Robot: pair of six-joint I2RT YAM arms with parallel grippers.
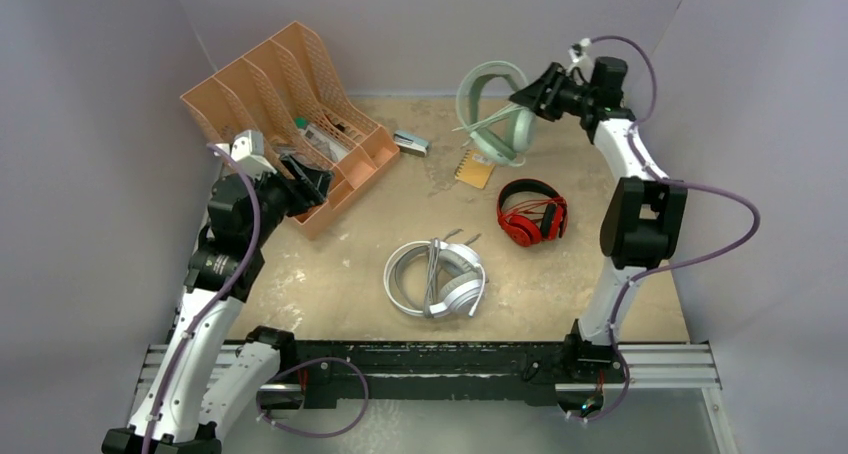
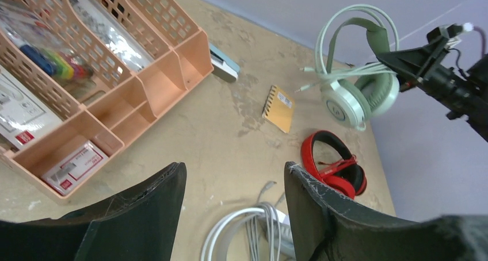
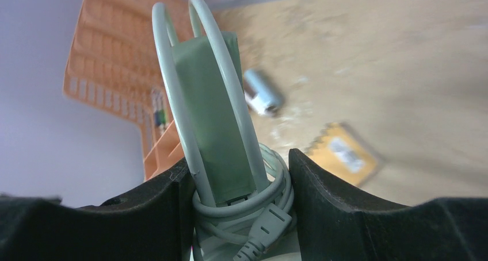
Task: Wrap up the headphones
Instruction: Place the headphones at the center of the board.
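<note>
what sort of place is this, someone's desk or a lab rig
Most likely a robot test cell, not a working desk: a left arm and a right arm are bolted to a metal rail at the edge of a worn table, and plain panel walls box it in on three sides.

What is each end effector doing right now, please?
Left end effector: open, holding nothing.
Right end effector: closed on the mint-green headphones.

Inside the right gripper [image 3: 239,158], the mint headset's [image 3: 210,111] coiled cable runs off the bottom edge; beyond, notebook [image 3: 344,154] and stapler [image 3: 262,94] blur. Under the left gripper [image 2: 235,166], the white headset [image 2: 259,226] is cropped.
</note>
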